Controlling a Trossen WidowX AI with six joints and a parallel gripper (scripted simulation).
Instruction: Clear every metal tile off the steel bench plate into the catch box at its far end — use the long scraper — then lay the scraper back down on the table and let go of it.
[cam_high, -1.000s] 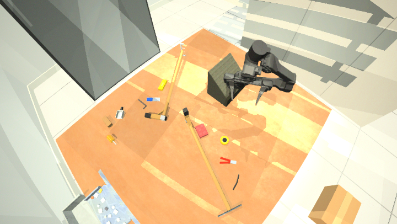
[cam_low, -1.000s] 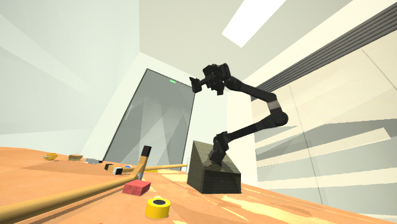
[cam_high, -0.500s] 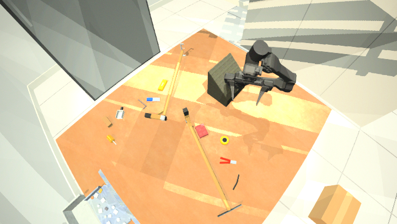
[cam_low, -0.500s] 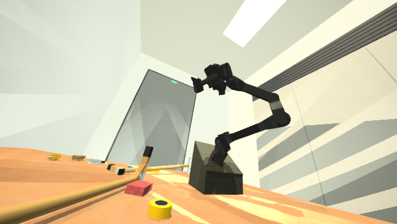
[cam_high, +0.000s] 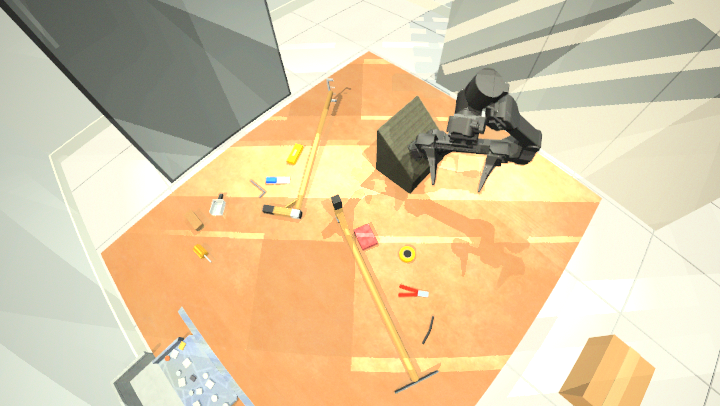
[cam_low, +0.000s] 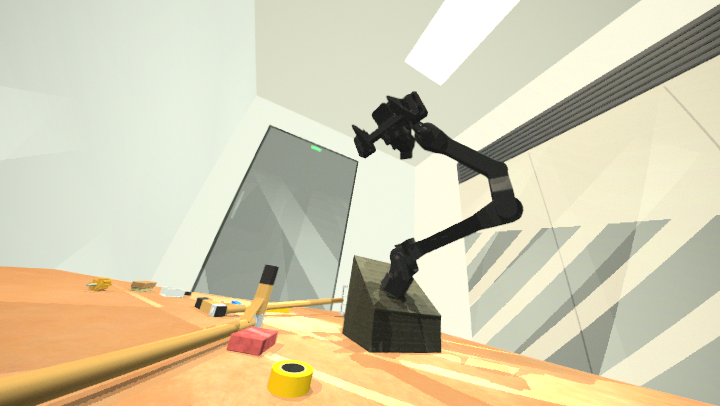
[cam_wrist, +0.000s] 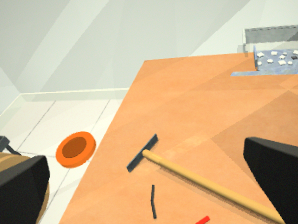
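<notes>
The long scraper (cam_high: 378, 295) (cam_low: 126, 358) (cam_wrist: 200, 182) lies on the table, its wide dark blade (cam_high: 423, 378) (cam_wrist: 136, 161) near the table edge and its black-tipped upright grip (cam_high: 336, 202) (cam_low: 268, 274) at the other end. My gripper (cam_high: 456, 187) (cam_wrist: 149, 156) is open and empty, high above the table and away from the scraper. The steel bench plate (cam_high: 191, 322) (cam_wrist: 245, 74) carries several small pale tiles (cam_high: 187, 363) (cam_wrist: 282, 62) and a few coloured pieces. The grey catch box (cam_high: 132, 370) (cam_wrist: 272, 34) stands beyond it, partly cut off by the frame.
Another long wooden tool (cam_high: 315, 146) with metal prongs lies near the arm base (cam_high: 393, 151) (cam_low: 405, 332). A red block (cam_high: 365, 237) (cam_low: 252, 340) sits beside the scraper handle. Yellow tape (cam_high: 406, 247) (cam_low: 289, 385), red-handled pliers (cam_high: 408, 291) and a black rod (cam_high: 429, 330) lie nearby.
</notes>
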